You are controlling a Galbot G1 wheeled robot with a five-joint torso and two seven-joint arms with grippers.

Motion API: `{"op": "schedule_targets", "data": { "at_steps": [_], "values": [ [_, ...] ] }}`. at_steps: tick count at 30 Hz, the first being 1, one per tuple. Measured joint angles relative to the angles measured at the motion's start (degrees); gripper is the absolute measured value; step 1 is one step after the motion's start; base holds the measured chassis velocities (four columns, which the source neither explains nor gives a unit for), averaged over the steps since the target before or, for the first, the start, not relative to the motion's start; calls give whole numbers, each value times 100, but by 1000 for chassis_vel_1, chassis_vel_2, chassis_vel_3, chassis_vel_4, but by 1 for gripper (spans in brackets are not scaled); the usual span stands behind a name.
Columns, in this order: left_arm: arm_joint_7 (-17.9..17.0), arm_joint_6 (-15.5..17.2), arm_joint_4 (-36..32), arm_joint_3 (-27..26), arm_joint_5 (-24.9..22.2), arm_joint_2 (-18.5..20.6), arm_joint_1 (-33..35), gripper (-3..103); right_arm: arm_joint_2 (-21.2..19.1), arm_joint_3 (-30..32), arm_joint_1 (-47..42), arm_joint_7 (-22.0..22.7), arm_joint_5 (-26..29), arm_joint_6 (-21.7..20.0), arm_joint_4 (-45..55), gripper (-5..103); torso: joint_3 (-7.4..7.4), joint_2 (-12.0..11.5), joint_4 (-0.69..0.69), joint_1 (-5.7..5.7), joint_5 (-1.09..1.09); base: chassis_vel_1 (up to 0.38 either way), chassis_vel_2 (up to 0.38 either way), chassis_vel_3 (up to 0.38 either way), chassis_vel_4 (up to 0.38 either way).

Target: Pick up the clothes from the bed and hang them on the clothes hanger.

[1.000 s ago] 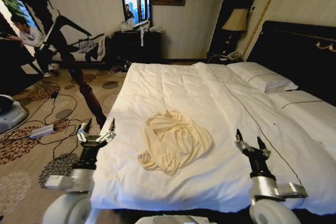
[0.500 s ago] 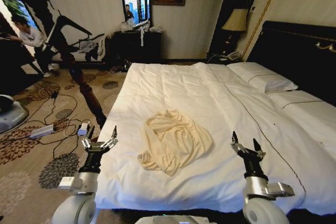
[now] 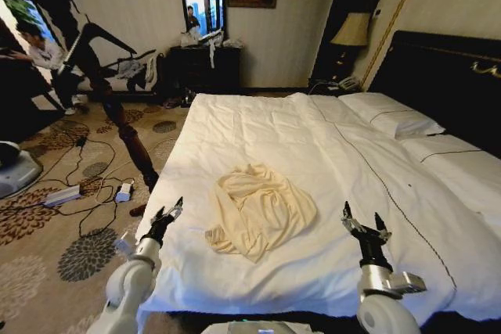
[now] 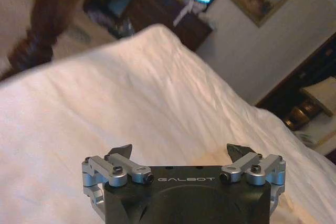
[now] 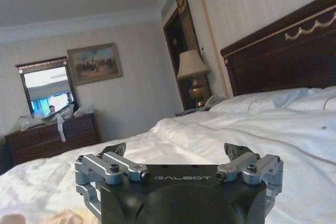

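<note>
Lying crumpled on the white duvet, the cream shirt point(image 3: 258, 210) sits near the foot of the bed point(image 3: 329, 154), roughly midway between the two arms and touching neither. Left gripper point(image 3: 167, 214) hangs at the bed's left edge, above the duvet border, fingers spread apart and holding nothing; its wrist view shows both dark fingertips point(image 4: 120, 151) parted over white bedding, with a pale yellow patch of the shirt point(image 4: 210, 157) just beyond them. Right gripper point(image 3: 361, 220) is over the duvet to the shirt's right, near a dark stitched line, fingers likewise spread and empty. White pillows point(image 3: 389, 116) lie against the black headboard point(image 3: 438, 76). A dark turned-wood coat stand point(image 3: 129, 142) leans over the patterned carpet point(image 3: 47, 217) left of the bed.
</note>
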Motion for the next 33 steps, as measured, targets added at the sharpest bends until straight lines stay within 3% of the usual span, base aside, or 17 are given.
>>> {"op": "schedule_targets", "data": {
  "at_steps": [11,28,33],
  "values": [
    [-94,258,1432,718,-59,-286,-1450,100,2,-140,245,69,-2,-11,-358,100,0,0,-2,0,1,0,0,0,0],
    [90,144,2413,1045,612,-1023,-2005,102,-32,-78,128,125,-58,-19,-320,100,-1,0,-1,0,1,0,0,0,0],
    [93,52,2431,1042,668,-1098,-1965,82,-25,-97,65,127,-90,-6,-294,100,-1,0,-1,0,0,0,0,0,0]
  ]
}}
